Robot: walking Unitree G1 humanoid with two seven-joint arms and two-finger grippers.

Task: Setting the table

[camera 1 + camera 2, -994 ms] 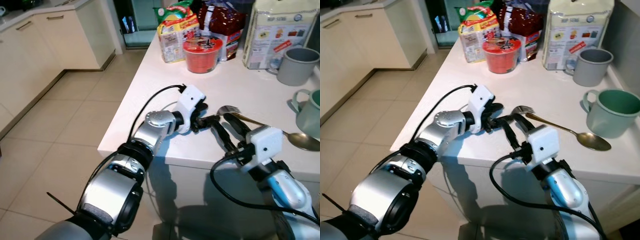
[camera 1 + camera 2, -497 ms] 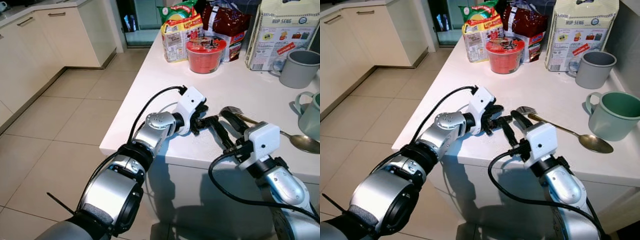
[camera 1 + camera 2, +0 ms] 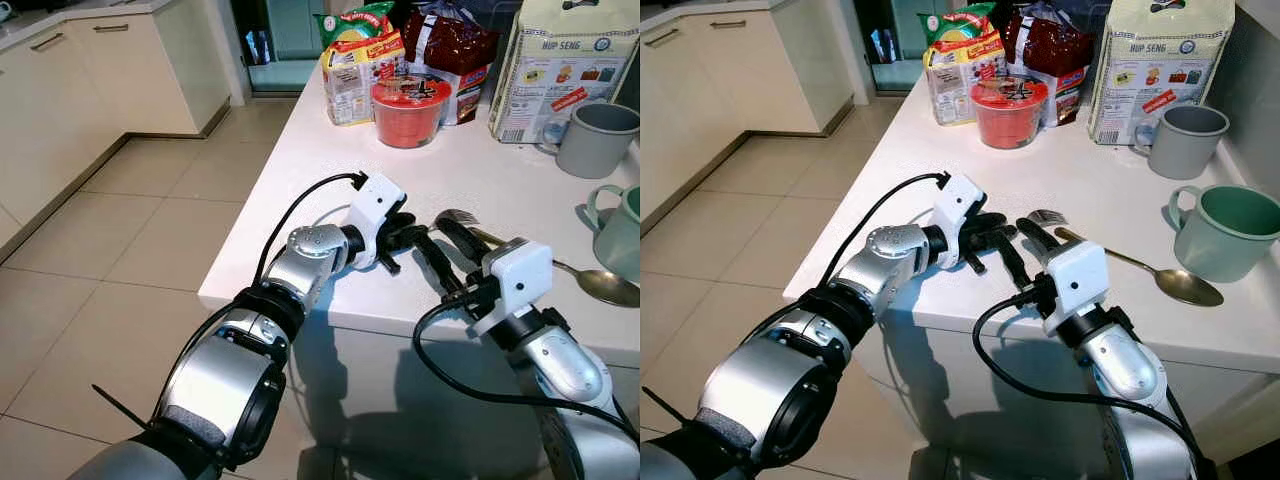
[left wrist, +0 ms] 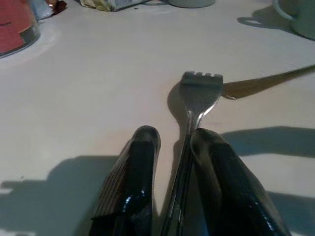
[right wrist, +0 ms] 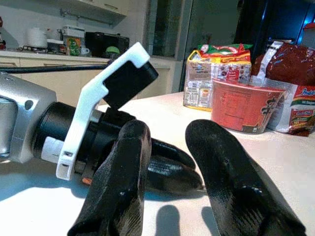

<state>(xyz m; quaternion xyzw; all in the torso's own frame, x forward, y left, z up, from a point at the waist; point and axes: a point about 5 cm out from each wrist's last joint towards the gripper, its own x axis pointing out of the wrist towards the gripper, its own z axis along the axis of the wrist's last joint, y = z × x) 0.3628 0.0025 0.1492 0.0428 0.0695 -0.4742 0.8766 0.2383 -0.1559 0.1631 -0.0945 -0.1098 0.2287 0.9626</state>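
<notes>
Fork (image 4: 199,93) lies between the open left claw (image 4: 174,142) fingers, right claw (image 5: 170,147) apart.

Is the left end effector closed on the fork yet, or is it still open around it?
Still open around it, as far as shows: in the left wrist view the fork handle runs between the left end effector fingers, with a clear gap on one side.

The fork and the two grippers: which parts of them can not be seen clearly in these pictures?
- Fork: in the left wrist view its handle runs between the left gripper fingers and is cut off by the frame edge; contact cannot be confirmed.
- Fork in the right eye view: the right gripper covers all but the tines.
- Spoon: its handle end is hidden behind the right gripper.
</notes>
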